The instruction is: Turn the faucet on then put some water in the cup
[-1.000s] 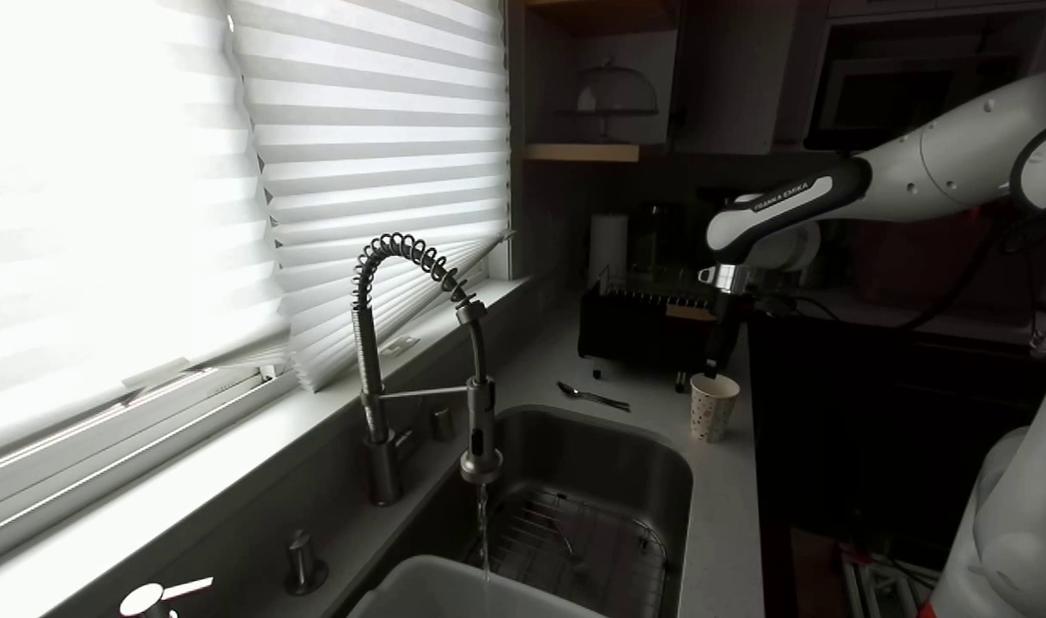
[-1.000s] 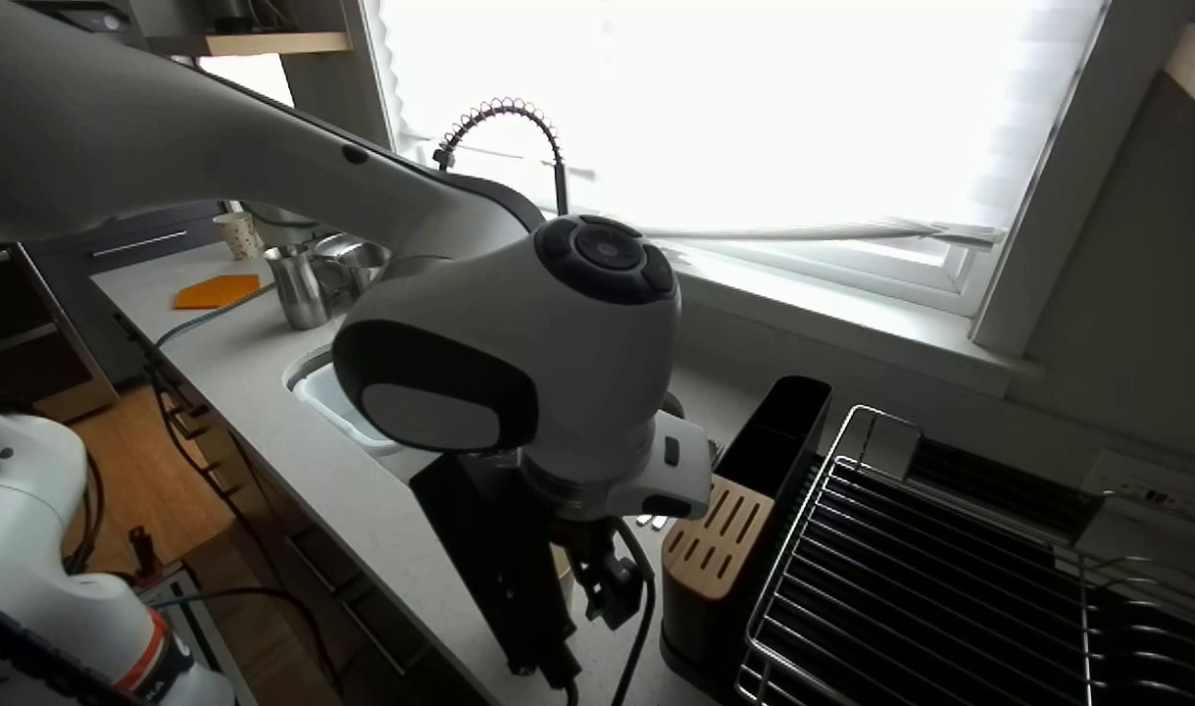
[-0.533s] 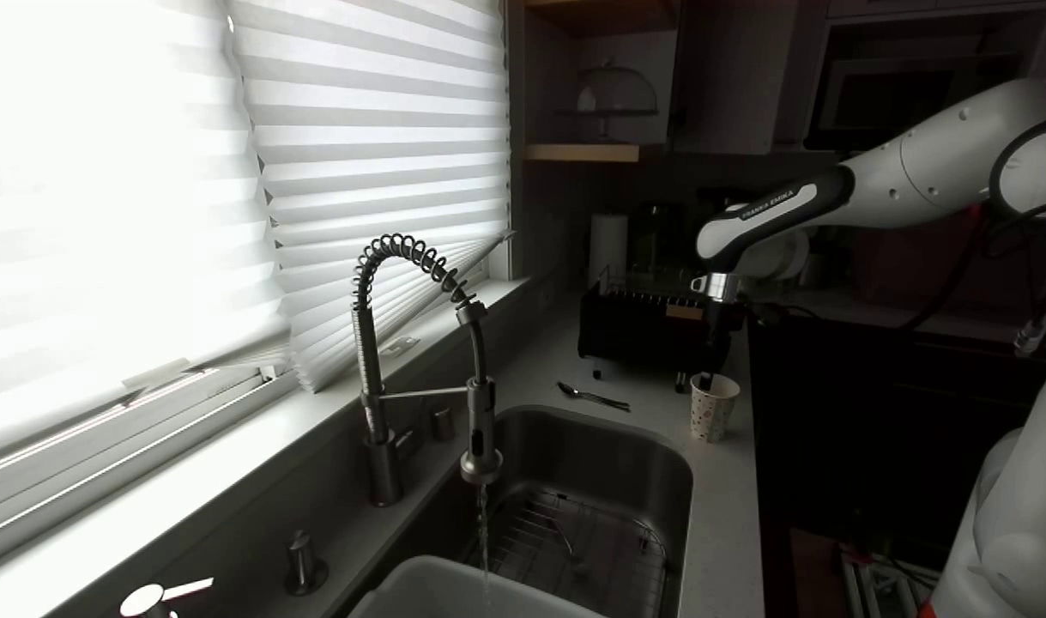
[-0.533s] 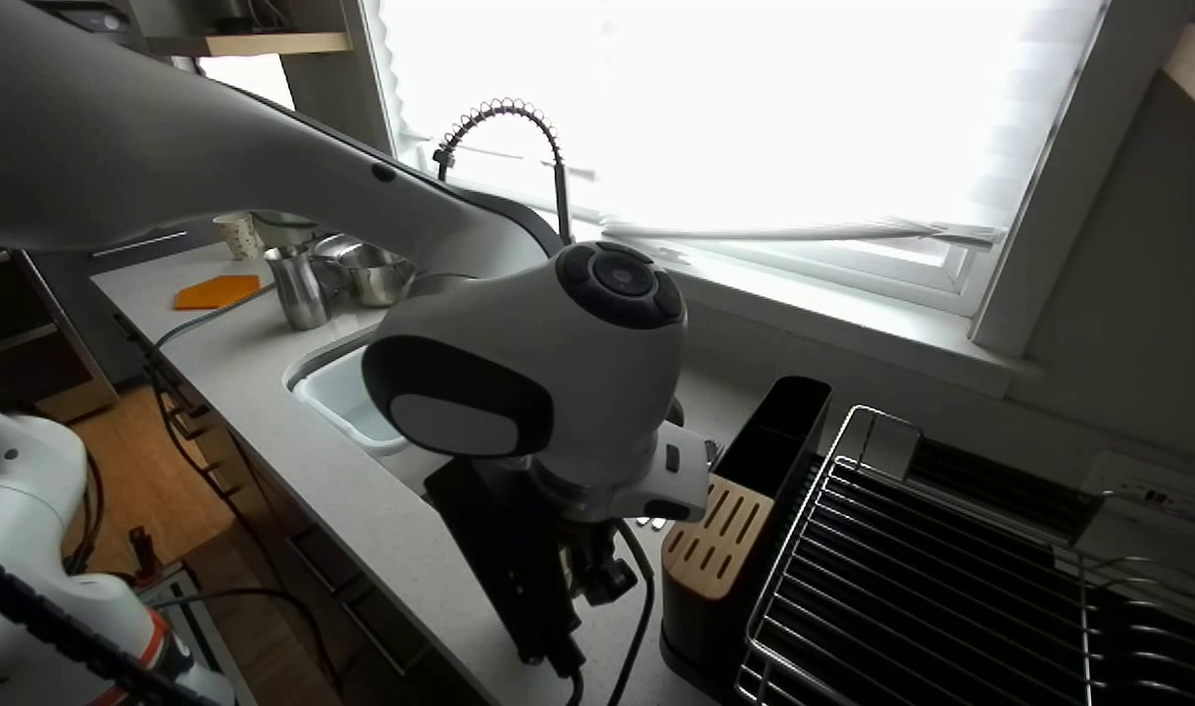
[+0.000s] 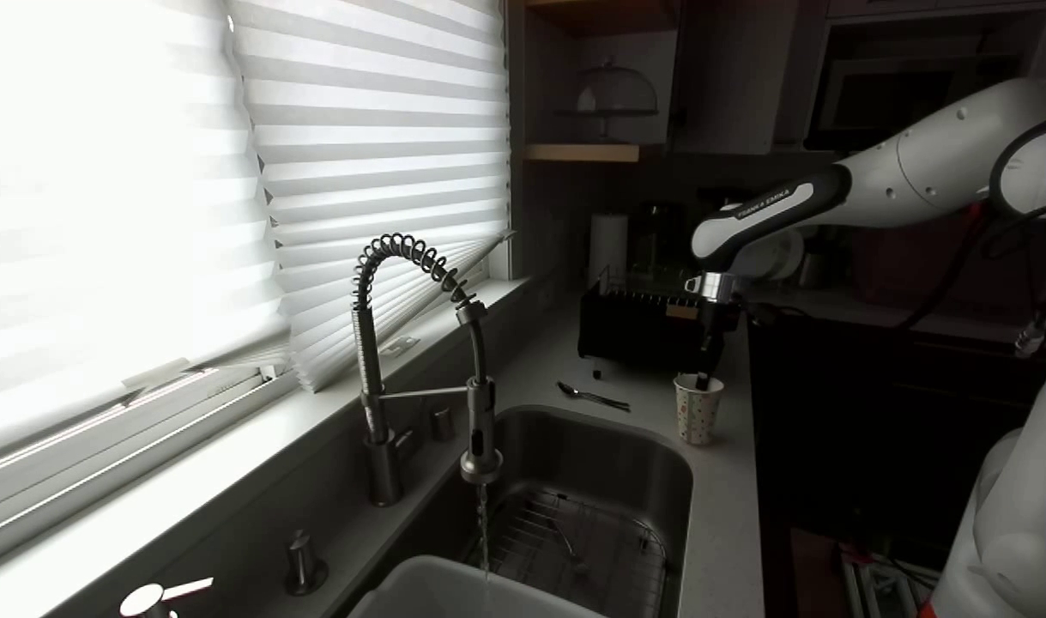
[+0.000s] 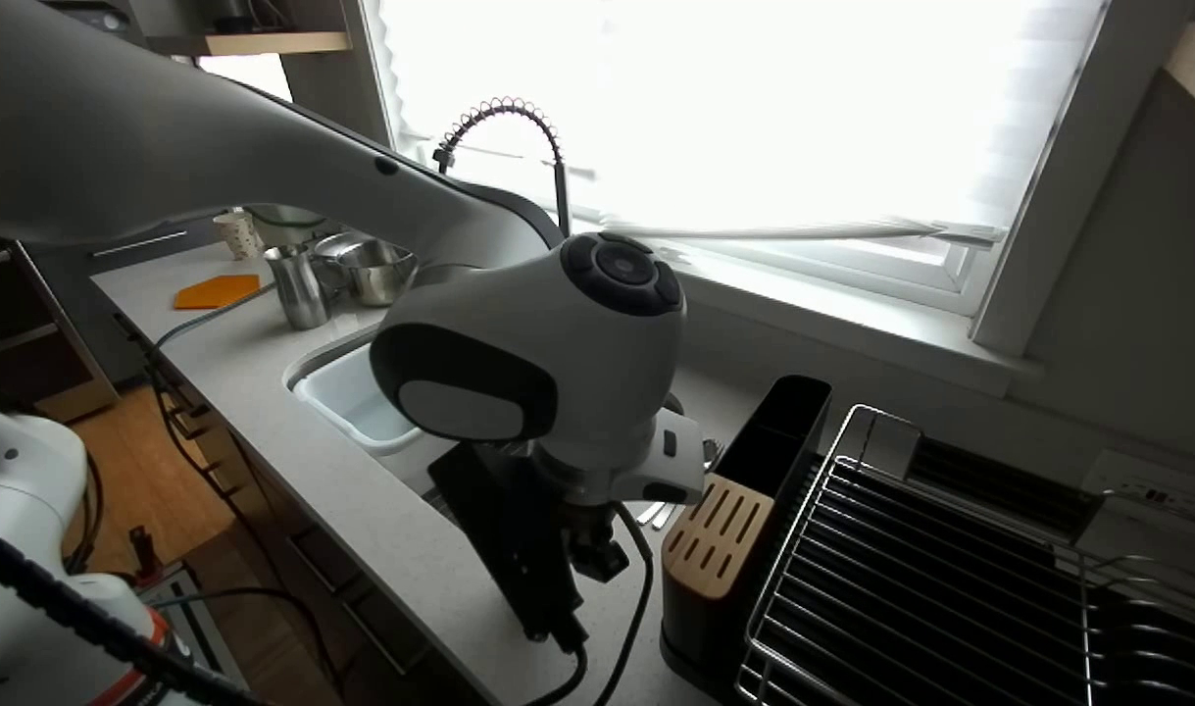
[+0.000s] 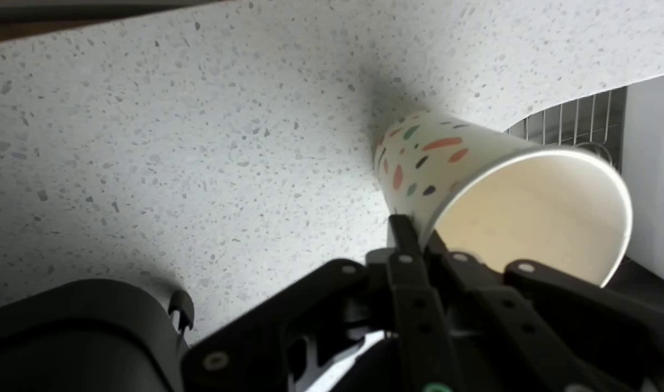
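Observation:
A white paper cup (image 5: 697,421) with coloured flecks stands on the counter beside the sink. My gripper (image 7: 420,233) is shut on its wall: in the wrist view one finger lies outside the cup (image 7: 419,158), the other inside its rim. The arm hides that cup in an exterior view. The tall spring-neck faucet (image 5: 481,421) arches over the sink, and its coil (image 6: 504,106) shows above the arm. From the spray head a thin stream of water (image 5: 485,532) falls toward the pale tub.
The pale tub (image 5: 454,592) sits in the sink (image 5: 608,446). Spoons (image 5: 593,396) lie behind the sink. A dish rack (image 6: 911,579) and a black holder with slotted wooden top (image 6: 720,534) stand close to the arm. Metal pitchers (image 6: 301,289) and another flecked cup (image 6: 236,235) are farther off.
The gripper has gone from open to shut, pinching the cup's wall. The cup has shifted slightly toward the sink. The arm has moved a little the same way; water keeps running.

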You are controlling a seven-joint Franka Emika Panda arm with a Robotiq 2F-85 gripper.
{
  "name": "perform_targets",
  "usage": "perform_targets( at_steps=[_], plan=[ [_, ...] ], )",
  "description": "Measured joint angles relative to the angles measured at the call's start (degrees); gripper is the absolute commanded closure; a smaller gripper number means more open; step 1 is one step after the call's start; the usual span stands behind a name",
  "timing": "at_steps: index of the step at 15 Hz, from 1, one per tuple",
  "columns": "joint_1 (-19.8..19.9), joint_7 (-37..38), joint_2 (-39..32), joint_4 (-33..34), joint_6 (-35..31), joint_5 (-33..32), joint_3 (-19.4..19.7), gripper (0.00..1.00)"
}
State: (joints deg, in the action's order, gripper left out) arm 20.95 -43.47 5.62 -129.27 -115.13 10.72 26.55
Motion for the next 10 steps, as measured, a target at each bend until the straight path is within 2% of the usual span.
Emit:
perform_targets(
  at_steps=[5, 10],
  plan=[
    [-0.8, 0.0, 1.1, 1.0, 0.3, -0.4, -2.6, 0.99],
    [-5.8, 0.5, 4.2, 1.9, 0.5, -2.0, -9.2, 0.99]
  ],
)
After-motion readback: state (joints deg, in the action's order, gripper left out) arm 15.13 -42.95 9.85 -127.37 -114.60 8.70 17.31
